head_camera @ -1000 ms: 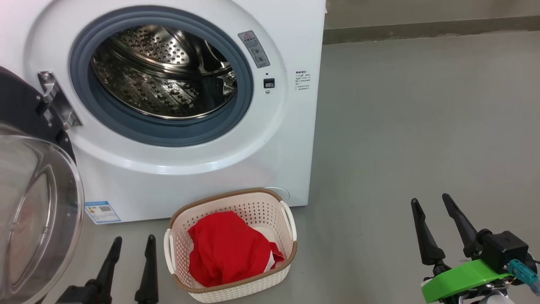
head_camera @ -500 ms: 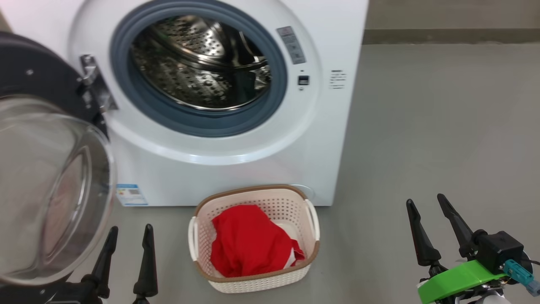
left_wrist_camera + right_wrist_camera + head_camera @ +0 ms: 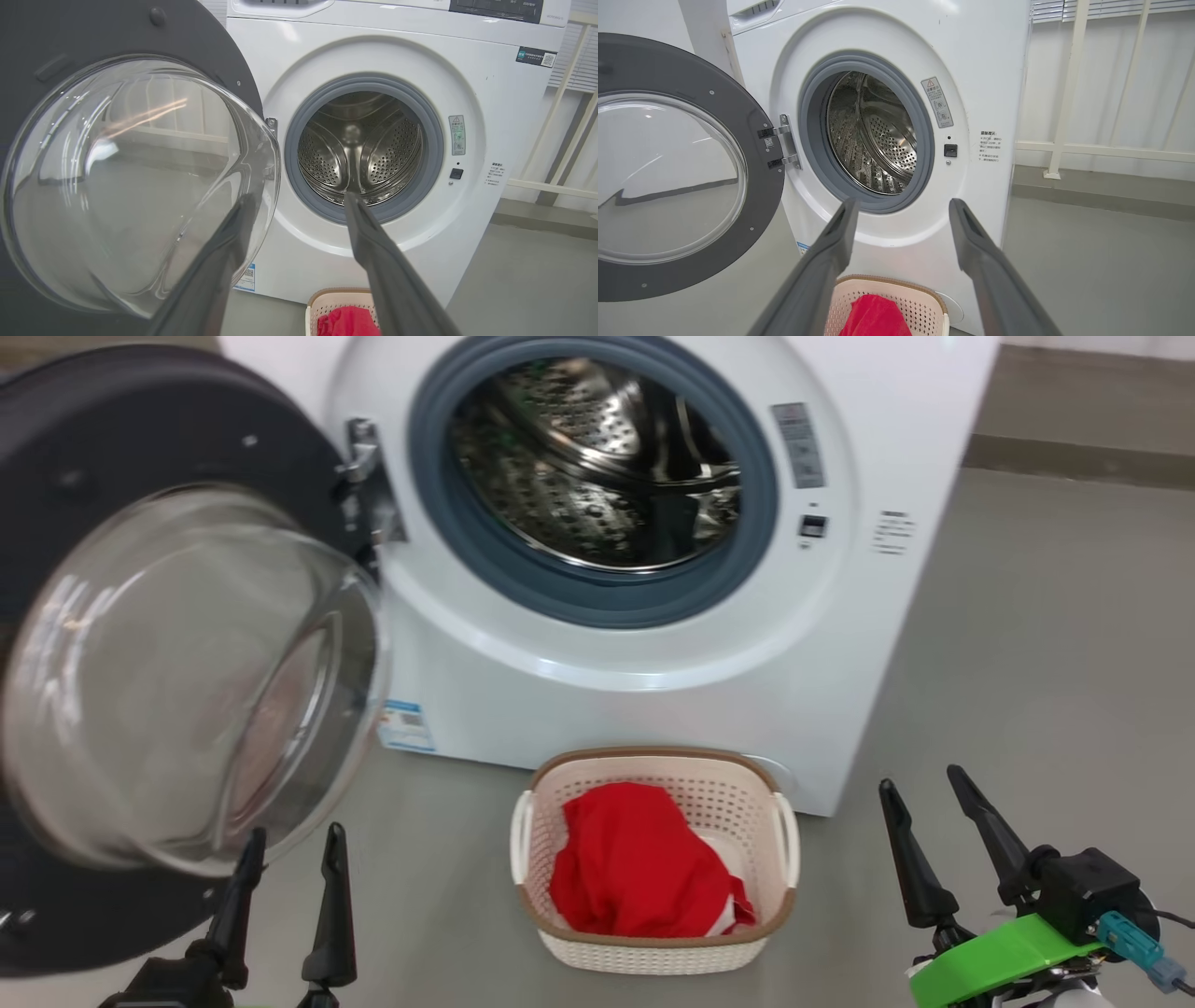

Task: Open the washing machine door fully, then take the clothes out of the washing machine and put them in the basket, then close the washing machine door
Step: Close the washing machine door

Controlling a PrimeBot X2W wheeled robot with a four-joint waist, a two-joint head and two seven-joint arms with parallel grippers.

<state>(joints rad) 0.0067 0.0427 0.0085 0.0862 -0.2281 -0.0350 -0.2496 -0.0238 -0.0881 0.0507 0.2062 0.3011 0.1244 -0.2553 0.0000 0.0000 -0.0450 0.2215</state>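
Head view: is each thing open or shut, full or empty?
washing machine door, swung wide open
washing machine, drum empty
basket, on the floor, holding the clothes
clothes, piled in the basket
left gripper, open, holding nothing
right gripper, open, holding nothing

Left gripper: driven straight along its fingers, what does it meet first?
Probably the clear glass bowl of the black-rimmed round washing machine door, just ahead of the open left gripper's outer finger; depth is unclear.
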